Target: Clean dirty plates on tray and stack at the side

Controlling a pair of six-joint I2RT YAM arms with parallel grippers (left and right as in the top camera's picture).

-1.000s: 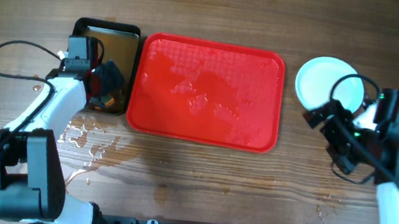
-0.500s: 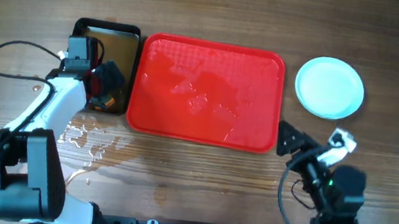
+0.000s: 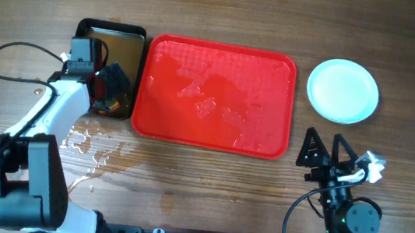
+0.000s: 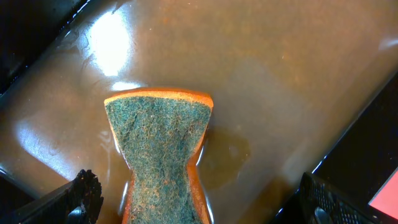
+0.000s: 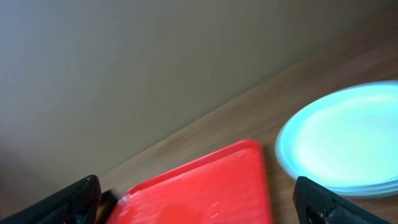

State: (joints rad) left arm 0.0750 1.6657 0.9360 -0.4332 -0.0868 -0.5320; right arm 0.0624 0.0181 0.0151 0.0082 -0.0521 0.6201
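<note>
Plates: stacked clean-faced on the table at 3 o'clock of the bare tray, job apparently finished; left fingers spread over the sponge soaking in the pan at 9 o'clock; right fingers spread, empty, at the plates' 6 o'clock.

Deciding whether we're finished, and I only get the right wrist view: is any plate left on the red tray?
Observer: No. Overhead, the tray is bare apart from a wet sheen.
Operator: Where's the sponge?
Observer: The sponge lies soaking in the black pan, between the open left tool's fingers, touching neither.
Operator: Any spills?
Observer: Yes, water is splashed on the table beside that pan.
</note>
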